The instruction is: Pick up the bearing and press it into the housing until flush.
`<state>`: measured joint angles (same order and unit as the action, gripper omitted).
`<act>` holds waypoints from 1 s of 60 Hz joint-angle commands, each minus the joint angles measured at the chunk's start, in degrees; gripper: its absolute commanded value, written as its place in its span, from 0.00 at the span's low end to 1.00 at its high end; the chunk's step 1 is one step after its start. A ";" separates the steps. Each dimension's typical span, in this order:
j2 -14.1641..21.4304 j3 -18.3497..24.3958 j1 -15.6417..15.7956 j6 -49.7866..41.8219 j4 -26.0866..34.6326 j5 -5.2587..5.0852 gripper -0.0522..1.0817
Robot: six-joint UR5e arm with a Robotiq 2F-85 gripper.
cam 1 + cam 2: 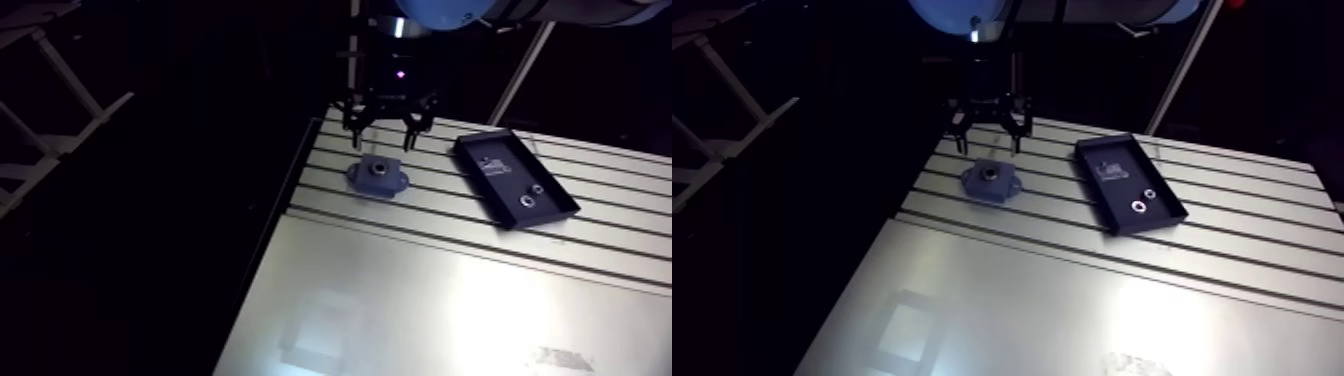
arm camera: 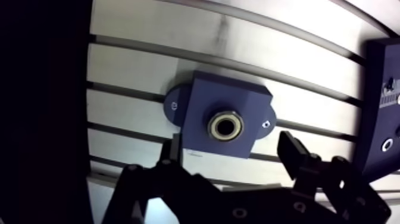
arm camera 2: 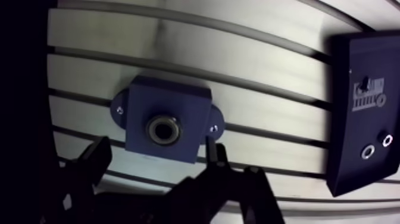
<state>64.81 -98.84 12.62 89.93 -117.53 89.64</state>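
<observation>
The gripper point(image 2: 229, 143) is spread wide with nothing between its fingers. Directly under it sits the blue housing point(image 2: 208, 98), and a metal ring, which I take to be the bearing point(image 2: 215, 126), is already in the housing's bore. So pick-up and insertion look done. What remains, as far as I can judge, is confirming the bearing is flush, with perhaps a final press.

Further out to one side of the gripper, on the slotted table point(image 2: 238, 36), lies a dark tray point(image 3: 351, 119) with two more small rings point(image 3: 368, 151).

The wrist view shows the ring centred in the bore, but it looks straight down and so gives no sense of height. The arm view shows the fingers hanging clear above the housing without touching it, and it takes in the whole tray. There the bearing is too small to judge how well it is seated.
</observation>
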 commanded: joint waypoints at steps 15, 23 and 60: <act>0.10 -0.17 0.13 -3.53 0.41 -0.47 0.87; 0.01 -0.17 0.13 -4.62 0.33 -0.54 0.89; -0.60 -0.96 0.04 -7.98 -1.65 -0.56 0.94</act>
<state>64.49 -99.53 12.60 82.44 -117.79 89.19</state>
